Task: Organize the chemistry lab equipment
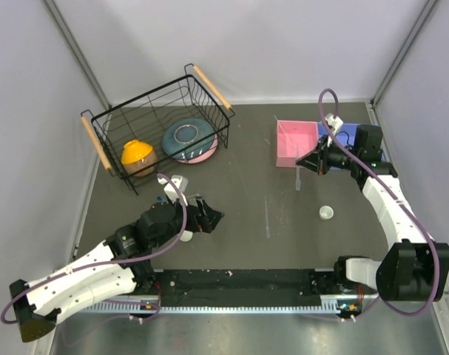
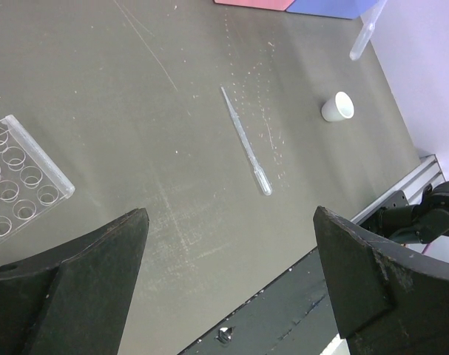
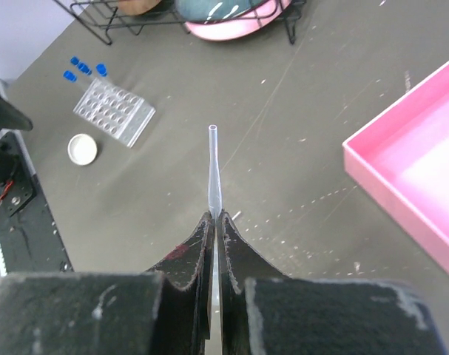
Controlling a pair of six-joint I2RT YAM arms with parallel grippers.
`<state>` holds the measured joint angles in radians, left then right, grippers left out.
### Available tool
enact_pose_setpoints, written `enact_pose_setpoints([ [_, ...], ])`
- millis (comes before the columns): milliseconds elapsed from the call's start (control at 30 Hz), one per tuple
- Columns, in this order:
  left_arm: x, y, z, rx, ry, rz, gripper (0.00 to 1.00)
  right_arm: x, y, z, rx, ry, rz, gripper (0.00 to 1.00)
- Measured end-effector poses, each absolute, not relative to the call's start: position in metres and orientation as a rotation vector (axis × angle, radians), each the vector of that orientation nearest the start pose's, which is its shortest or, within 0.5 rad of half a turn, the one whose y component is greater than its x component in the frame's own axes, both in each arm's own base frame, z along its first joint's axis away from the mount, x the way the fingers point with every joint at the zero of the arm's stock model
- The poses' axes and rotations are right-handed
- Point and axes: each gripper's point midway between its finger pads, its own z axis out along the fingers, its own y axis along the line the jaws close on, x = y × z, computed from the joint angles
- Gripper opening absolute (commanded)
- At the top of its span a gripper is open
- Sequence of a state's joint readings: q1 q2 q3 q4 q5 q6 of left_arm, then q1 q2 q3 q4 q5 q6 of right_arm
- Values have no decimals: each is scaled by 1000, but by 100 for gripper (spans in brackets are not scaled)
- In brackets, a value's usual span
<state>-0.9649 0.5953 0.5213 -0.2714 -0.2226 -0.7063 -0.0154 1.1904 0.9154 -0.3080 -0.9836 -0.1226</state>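
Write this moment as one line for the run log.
left gripper: open, empty | right gripper: shut on dropper, near pink tray | second dropper: lying on table

Top camera overhead, whole table [image 1: 239, 170]; wrist cameras close, oblique, both catching rack [image 2: 24, 185].

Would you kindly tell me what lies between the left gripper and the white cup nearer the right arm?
One thin clear rod lies flat between the left gripper and that white cup; the top view shows it.
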Motion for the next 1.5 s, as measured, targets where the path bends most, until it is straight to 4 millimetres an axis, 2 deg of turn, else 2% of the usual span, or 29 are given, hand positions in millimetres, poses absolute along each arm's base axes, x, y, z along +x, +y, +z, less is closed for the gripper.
enact_pose_setpoints([
  [433,165,-216,181,96,2035,-884,99,368,122,251,-619,1905,787,0],
  [667,163,-213,175,83,2047,-885,99,409,113,261,-570,1921,720,0],
  [867,161,-211,175,77,2049,-890,99,443,103,246,-508,1981,655,2],
  [1067,160,-211,177,44,2053,-912,99,476,103,211,-482,2072,590,5],
  [1167,158,-212,176,27,2066,-926,99,490,104,195,-484,2107,561,18],
  [1200,157,-212,175,24,2070,-929,99,493,103,188,-485,2122,552,27],
  [1333,154,-215,170,25,2100,-942,99,490,103,167,-506,2185,522,47],
  [1500,151,-218,162,46,2141,-937,99,483,100,169,-542,2189,483,64],
])
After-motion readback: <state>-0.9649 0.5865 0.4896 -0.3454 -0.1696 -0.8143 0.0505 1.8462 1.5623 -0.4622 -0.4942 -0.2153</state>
